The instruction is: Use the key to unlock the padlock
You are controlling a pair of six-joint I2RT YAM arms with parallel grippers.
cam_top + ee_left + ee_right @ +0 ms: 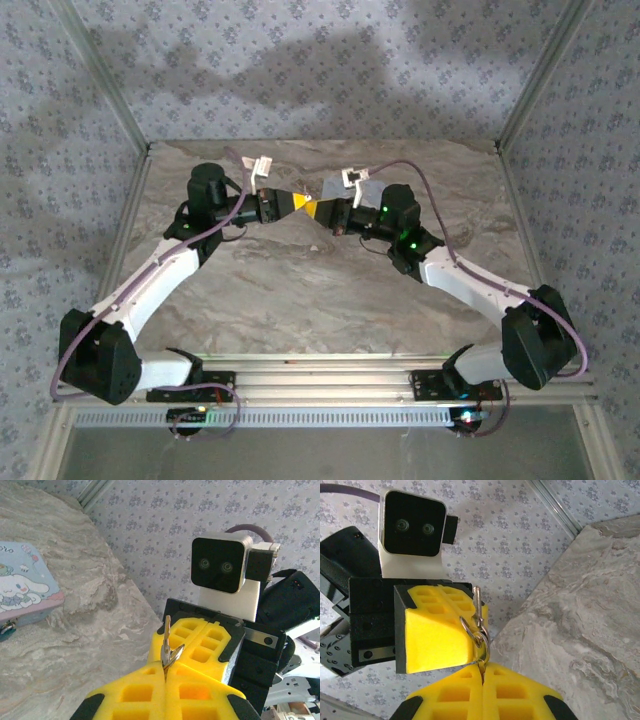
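My two grippers meet tip to tip above the back of the table, the left gripper (298, 204) facing the right gripper (312, 208). In the left wrist view my left gripper (165, 669) is shut on the key ring, and a slim silver key (166, 630) sticks up from it. In the right wrist view my right gripper (482, 669) is shut on a brass-coloured piece of the same bunch, under the ring (470, 629) and the upright key (477, 602). A tiny dark piece (6, 629) hangs at the tin's front edge; I cannot tell if it is the padlock.
A pale blue tin (25, 587) with a cartoon lid lies on the marble table (330, 290), to the left in the left wrist view. Metal frame posts (110, 90) and patterned walls (320, 60) close in the back and sides.
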